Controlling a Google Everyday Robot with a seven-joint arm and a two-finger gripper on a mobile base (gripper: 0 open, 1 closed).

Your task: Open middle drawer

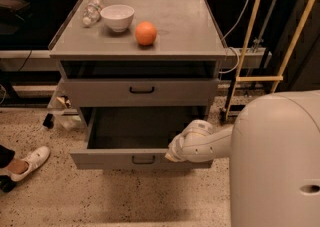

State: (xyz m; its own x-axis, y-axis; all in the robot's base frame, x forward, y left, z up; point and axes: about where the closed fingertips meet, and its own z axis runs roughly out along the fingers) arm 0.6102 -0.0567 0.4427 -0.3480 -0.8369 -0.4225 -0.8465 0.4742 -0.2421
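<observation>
The middle drawer of the grey cabinet is pulled well out. Its plain grey box interior shows with nothing in it. A small black bar handle sits at the centre of its flat front. My gripper is at the top edge of that front, just right of the handle, at the end of my white arm. The wrist covers its tip. Above it, a drawer with its own black handle is pushed in.
On the cabinet top are a white bowl, an orange and a lying plastic bottle. A person's white shoe is on the speckled floor at left. Yellow poles and cables stand at right. My white body fills the lower right.
</observation>
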